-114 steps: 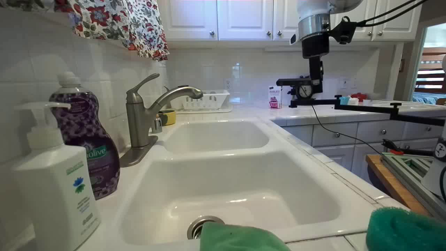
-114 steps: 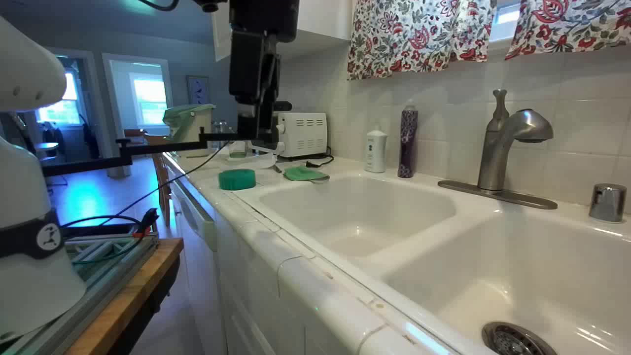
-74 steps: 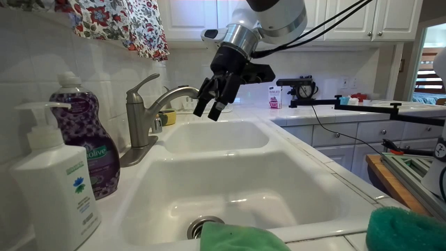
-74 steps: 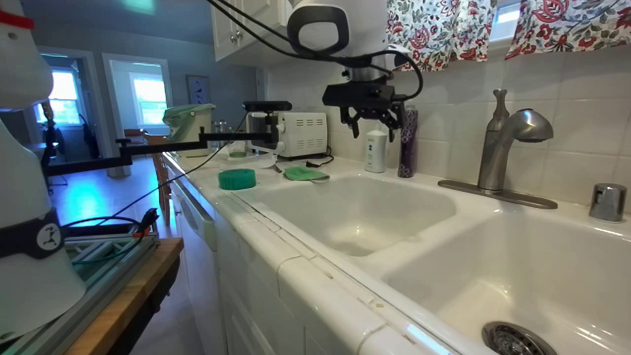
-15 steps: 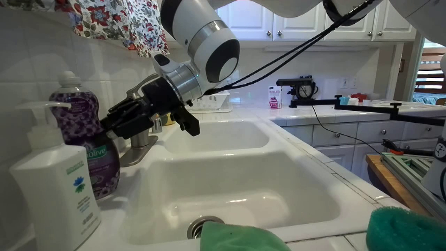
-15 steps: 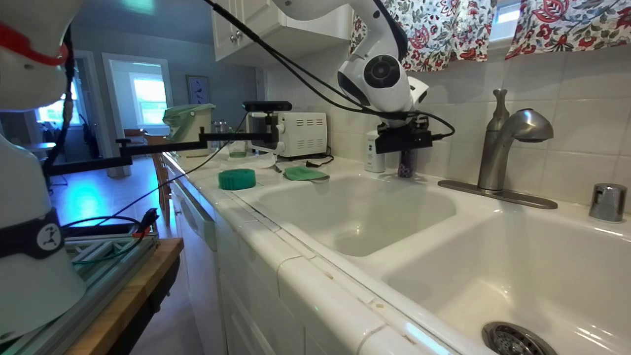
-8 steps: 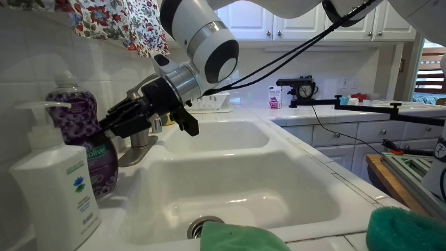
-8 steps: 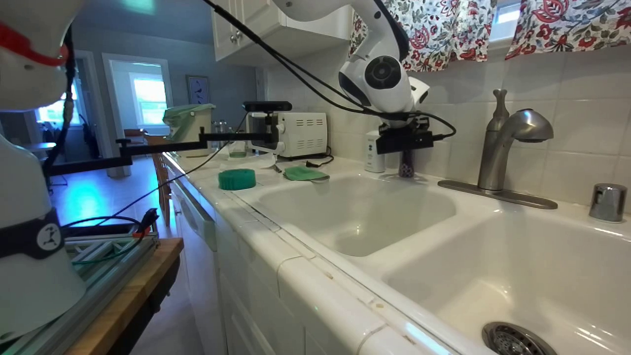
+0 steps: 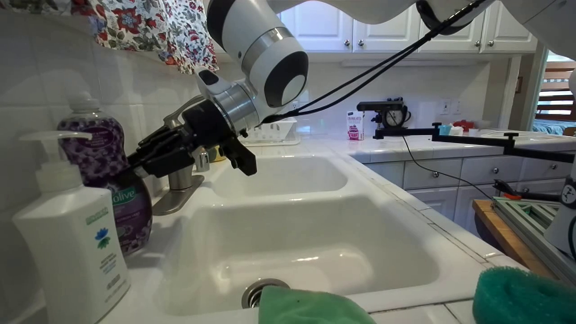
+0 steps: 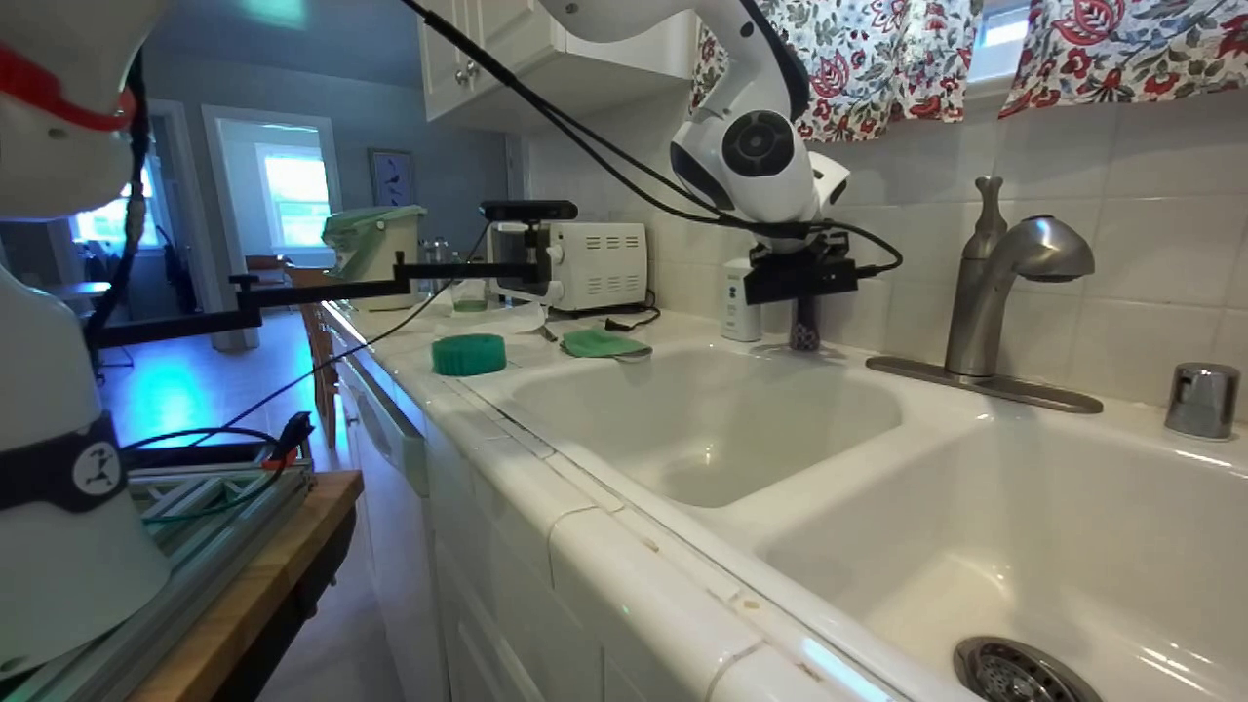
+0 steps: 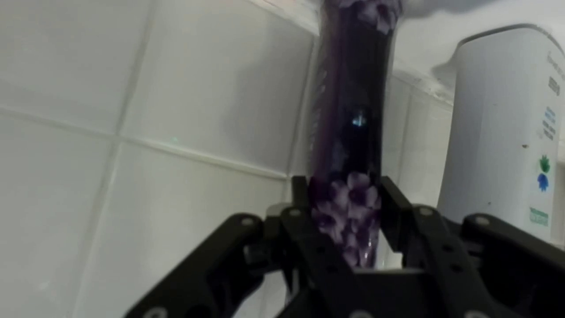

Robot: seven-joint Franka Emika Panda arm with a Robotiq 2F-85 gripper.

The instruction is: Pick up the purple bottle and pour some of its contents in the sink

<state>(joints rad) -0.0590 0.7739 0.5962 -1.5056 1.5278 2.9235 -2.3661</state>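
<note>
The purple bottle [image 9: 101,144] stands upright on the counter behind the sink, in front of the tiled wall. My gripper [image 9: 128,168] reaches it from the sink side, at its narrowed waist. In the wrist view, which stands upside down, a black finger presses each flank of the bottle [image 11: 353,132], so the gripper [image 11: 340,198] is shut on it. An exterior view shows only the bottle's lower end [image 10: 804,331] below the gripper. The white sink [image 10: 721,478] has two basins; a round drain [image 9: 252,297] shows in the nearer one.
A white pump bottle [image 9: 76,243] stands close beside the purple bottle. The metal faucet [image 10: 975,302] rises on the other side, near the arm. A green cloth [image 9: 310,308] and a teal sponge [image 9: 522,297] lie by the sink's end.
Over several seconds the arm has come across the sink to the bottle. In the last second the fingers have closed on it, and the bottle has shifted slightly left in an exterior view.
</note>
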